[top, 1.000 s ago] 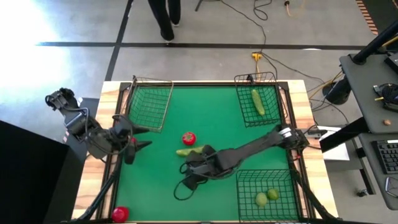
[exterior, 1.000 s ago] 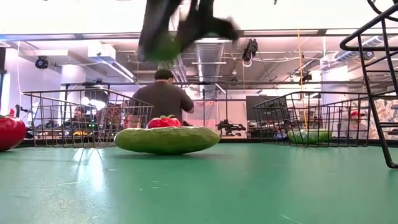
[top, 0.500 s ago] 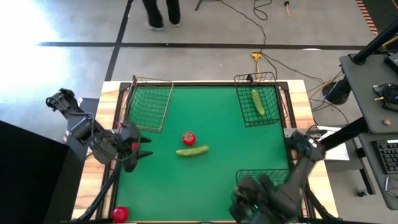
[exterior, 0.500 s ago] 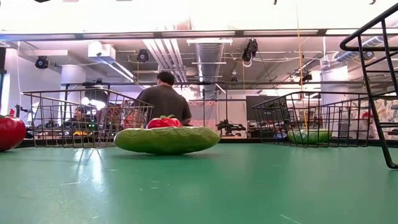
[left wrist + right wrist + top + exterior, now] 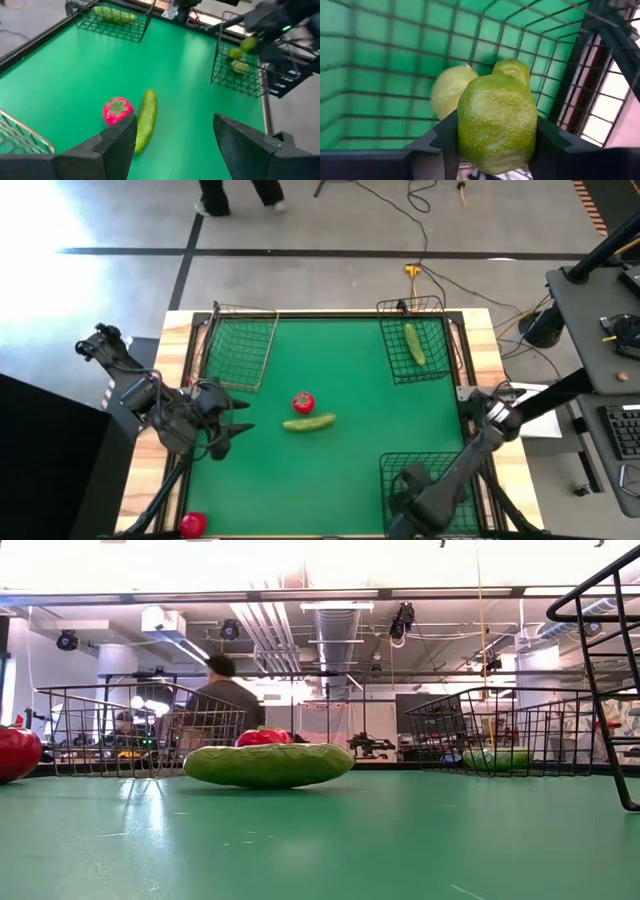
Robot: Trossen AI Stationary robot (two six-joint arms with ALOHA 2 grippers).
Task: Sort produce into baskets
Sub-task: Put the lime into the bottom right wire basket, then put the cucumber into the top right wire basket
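The right claw point(image 5: 495, 150) is clenched on a lime point(image 5: 496, 125) and hangs over the near-right basket point(image 5: 395, 470), where two more limes point(image 5: 452, 90) already lie. Judging from the wrist view, the step in hand is dropping this lime in.

The left claw point(image 5: 172, 137) is released, fingers wide apart, above the left side of the mat, facing a tomato point(image 5: 303, 402) and a cucumber point(image 5: 309, 422) which lie touching or almost touching at mid-mat. A 2nd tomato point(image 5: 193, 524) sits at the near-left corner of the counter point(image 5: 150, 470). A 2nd cucumber point(image 5: 414, 344) is in the far-right basket point(image 5: 440, 305). The far-left basket point(image 5: 240, 340) looks empty.

What could go wrong:
- If the lime is let go while too near the basket rim, it may hit the wire and bounce out onto the mat.
- Limes are round, so this one may knock the others inside; prob. harmless, the walls keep them in.
- If the left claw goes for the tomato, a finger may push the cucumber beside it and roll both away.

Hard to see: in the high view the right arm covers most of the near-right basket, so the claw's place vs. the rim is not clear. The low view shows neither claw. The corner tomato is cut by the edge in both views.
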